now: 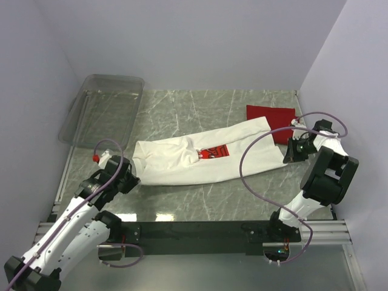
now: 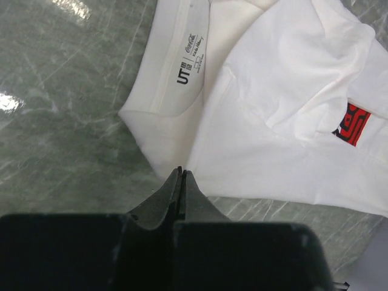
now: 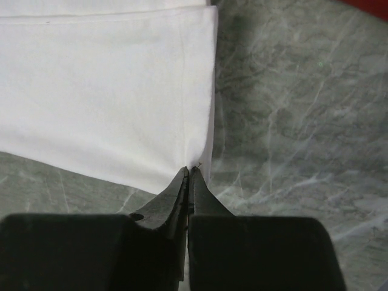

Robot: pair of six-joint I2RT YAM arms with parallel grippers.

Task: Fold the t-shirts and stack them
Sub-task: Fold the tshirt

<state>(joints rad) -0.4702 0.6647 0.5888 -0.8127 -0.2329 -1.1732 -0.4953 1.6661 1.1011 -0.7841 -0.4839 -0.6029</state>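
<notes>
The white t-shirt (image 1: 182,163) lies folded into a long band across the table, its red square graphic (image 1: 213,151) showing mid-length. My left gripper (image 1: 132,179) is at the collar end. In the left wrist view its jaws (image 2: 182,173) are shut, tips pinching the edge of the white t-shirt (image 2: 273,91) just below the neck label. My right gripper (image 1: 290,153) is at the hem end. In the right wrist view it (image 3: 189,170) is shut on the corner of the white t-shirt (image 3: 91,91). The red t-shirt (image 1: 270,116) lies folded behind the hem end.
A clear plastic bin (image 1: 115,77) stands at the back left, partly over the table's left edge. Walls close in on the left, back and right. The right arm's cable loops over the table near the hem end.
</notes>
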